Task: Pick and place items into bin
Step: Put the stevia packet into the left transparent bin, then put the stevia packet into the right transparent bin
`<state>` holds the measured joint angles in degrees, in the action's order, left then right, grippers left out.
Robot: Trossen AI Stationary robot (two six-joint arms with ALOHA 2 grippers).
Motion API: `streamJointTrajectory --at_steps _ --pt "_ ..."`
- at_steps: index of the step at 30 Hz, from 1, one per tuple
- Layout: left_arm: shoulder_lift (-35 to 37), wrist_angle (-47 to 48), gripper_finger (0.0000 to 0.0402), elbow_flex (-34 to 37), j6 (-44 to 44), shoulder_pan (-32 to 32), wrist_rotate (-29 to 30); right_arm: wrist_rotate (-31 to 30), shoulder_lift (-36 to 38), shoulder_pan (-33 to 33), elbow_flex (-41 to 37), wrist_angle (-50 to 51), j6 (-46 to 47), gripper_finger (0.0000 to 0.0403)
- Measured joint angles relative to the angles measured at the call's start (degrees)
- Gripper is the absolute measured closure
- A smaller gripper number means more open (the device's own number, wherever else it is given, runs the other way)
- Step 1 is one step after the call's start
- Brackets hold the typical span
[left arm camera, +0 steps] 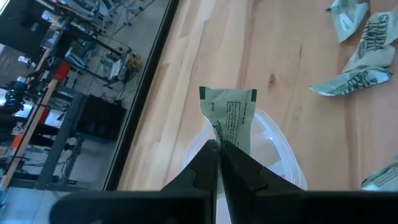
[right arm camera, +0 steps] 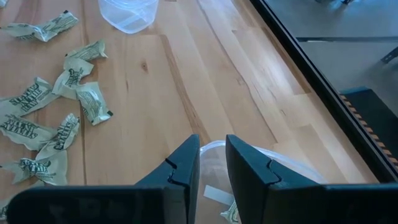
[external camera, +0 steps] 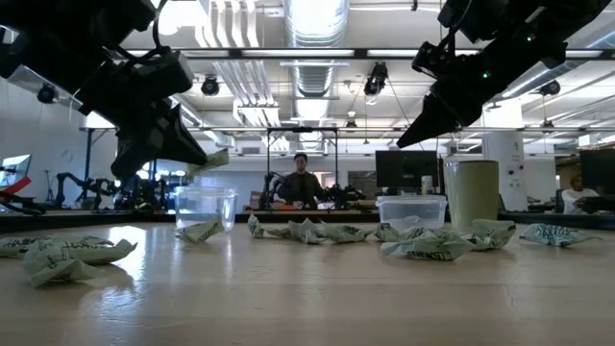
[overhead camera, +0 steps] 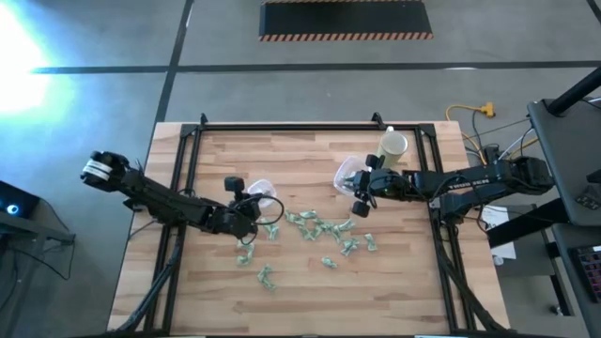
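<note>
Many small pale green and white wrapped pieces (overhead camera: 319, 230) lie scattered mid-table; they also show in the low view (external camera: 423, 245) and the right wrist view (right arm camera: 59, 134). My left gripper (left arm camera: 219, 155) is shut on one piece (left arm camera: 231, 115), just above the left clear tub (left arm camera: 277, 146), (overhead camera: 264, 190). My right gripper (right arm camera: 213, 165) is open and empty. It hovers over the right clear tub (right arm camera: 280, 171), (overhead camera: 348, 172), where a piece (right arm camera: 231, 213) lies inside. A tall cream cup (overhead camera: 392, 145) stands behind that tub. My left gripper pinches the wrapped piece by one end (left arm camera: 221, 138) between its two fingertips. The rest of the piece sticks out past the tips. The fingers slant downward from the table's left. The piece is lifted clear, over the left tub's rim (external camera: 204, 192).
Loose pieces lie near the table's near-left part (overhead camera: 255, 263) and close to the low camera (external camera: 67, 258). The cream cup (external camera: 473, 192) stands beside the right tub (external camera: 411, 210). A black frame rail (right arm camera: 311, 81) borders the wooden top. People sit in the room behind (external camera: 300, 183).
</note>
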<state>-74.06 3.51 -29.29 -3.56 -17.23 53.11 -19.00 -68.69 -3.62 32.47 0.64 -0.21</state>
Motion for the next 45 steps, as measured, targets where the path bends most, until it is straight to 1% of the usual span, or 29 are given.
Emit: streamJointTrajectory --at_steps 3,7,9,12,14,17,19,23,27,31,36,45 --pt "-0.10 0.02 0.0390 0.18 0.01 0.00 0.10 0.00 0.00 0.00 0.00 0.00 0.04 0.0335" --pt "-0.60 0.58 0.0349 0.47 0.01 0.02 0.14 0.14 0.00 0.00 0.00 -0.02 0.16 0.0335" --pt "-0.66 0.52 0.0326 0.47 0.01 0.02 0.17 1.90 0.00 0.00 0.00 0.00 0.22 0.0335" --pt "-0.36 0.55 0.0298 0.36 0.03 0.02 1.02 6.51 0.00 0.01 0.00 -0.02 0.02 0.0335" --pt "0.47 0.54 0.0284 0.08 0.05 0.02 1.25 10.83 0.00 0.01 0.00 -0.04 -0.20 0.0335" --pt "1.46 0.39 0.0274 -0.48 0.24 -0.37 1.23 18.02 -0.42 0.88 -0.02 -0.14 -0.18 0.0335" --pt "2.21 0.56 0.0272 -0.59 0.25 -0.78 -0.03 20.35 -1.15 2.36 -0.07 -0.21 0.02 0.0335" --pt "3.51 0.47 0.0272 -0.72 0.25 -1.43 -3.29 20.55 -4.29 6.43 -0.23 -0.27 1.46 0.0335" --pt "4.27 0.50 0.0272 -0.67 0.27 -2.02 -3.39 20.57 -8.05 9.16 -0.33 -0.21 1.49 0.0335" --pt "4.96 0.59 0.0272 -0.40 0.29 -2.49 -3.42 19.98 -11.03 9.18 0.09 -0.30 2.98 0.0335" --pt "5.20 0.56 0.0272 -0.34 0.26 -2.67 -3.55 15.87 -14.02 9.21 0.09 0.05 3.20 0.0335" --pt "5.20 1.34 0.0271 -0.34 0.27 -2.70 -3.55 16.26 -14.75 9.29 0.09 0.67 6.30 0.0335"
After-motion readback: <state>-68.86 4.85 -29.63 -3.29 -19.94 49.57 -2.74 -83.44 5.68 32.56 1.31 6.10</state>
